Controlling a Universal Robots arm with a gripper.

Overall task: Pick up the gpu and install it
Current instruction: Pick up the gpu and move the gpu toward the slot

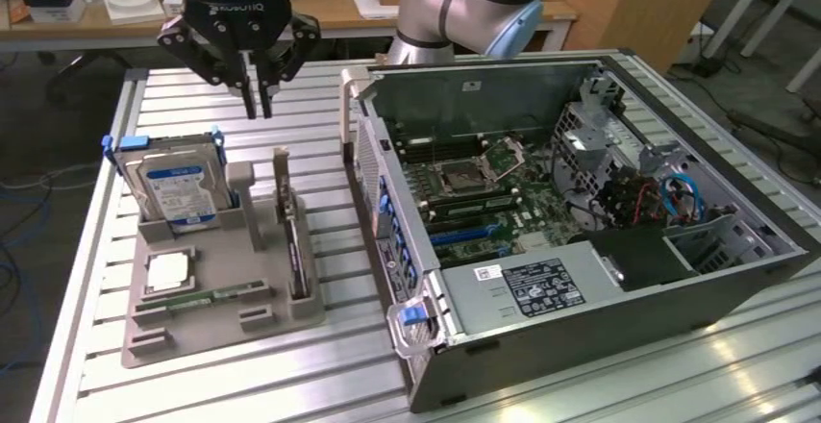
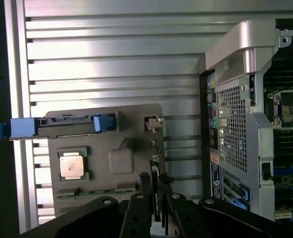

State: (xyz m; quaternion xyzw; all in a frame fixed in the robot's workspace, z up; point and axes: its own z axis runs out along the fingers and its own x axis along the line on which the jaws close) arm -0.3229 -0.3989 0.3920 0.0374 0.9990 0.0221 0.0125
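The gpu [image 1: 298,242] is a thin black card standing on edge in a slot of the grey holder tray [image 1: 206,338], its metal bracket end toward the back. In the wrist view the gpu [image 2: 154,183] appears edge-on, in line with the narrow gap between my fingers. My gripper [image 1: 258,108] hangs well above the tray, fingers pointing down and nearly together, holding nothing. In the wrist view the gripper [image 2: 157,210] sits over the card's near end. The open computer case [image 1: 578,202] lies to the exterior view's right, motherboard exposed.
The tray also carries a blue-labelled hard drive [image 1: 180,187] in a blue caddy, a processor chip [image 1: 167,271] and a green memory stick [image 1: 206,298]. The case's side wall [image 2: 235,99] stands close beside the tray. A desk with clutter runs behind the slatted metal table [image 1: 192,96].
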